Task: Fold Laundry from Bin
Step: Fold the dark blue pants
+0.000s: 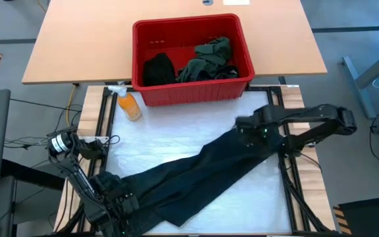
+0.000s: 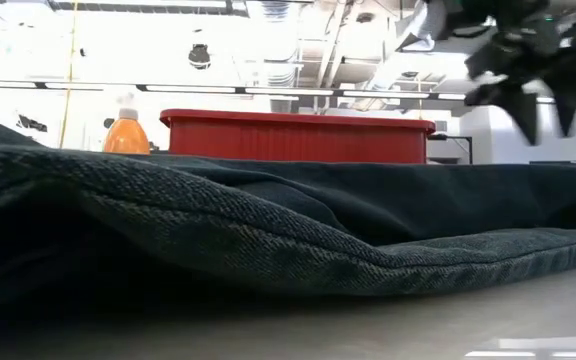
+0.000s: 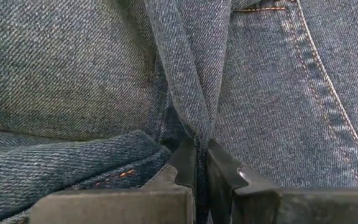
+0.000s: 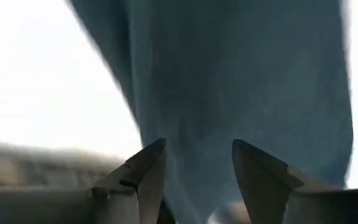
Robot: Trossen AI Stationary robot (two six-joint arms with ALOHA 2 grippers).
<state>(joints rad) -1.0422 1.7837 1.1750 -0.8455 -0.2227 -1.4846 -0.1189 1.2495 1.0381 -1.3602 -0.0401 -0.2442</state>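
Trousers [image 1: 196, 174] sprawl diagonally below right end effector [image 1: 242, 125]; bin [image 1: 193, 92] and spray bottle [image 1: 129, 105] block beyond it.

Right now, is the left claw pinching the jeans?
Touching. The left wrist view shows the left gripper shut on a fold of the jeans.

A tan tabletop [image 1: 176, 33] fills the upper centre of the high view, above a white work surface [image 1: 176, 141] framed by black rails [image 1: 101, 118]. Grey floor [image 1: 360, 26] borders both sides. Cables [image 1: 25, 141] lie at the left edge. In the low view, the upper frame shows a bright ceiling [image 2: 268, 40] with ducts and a white wall [image 2: 28, 105] at left.
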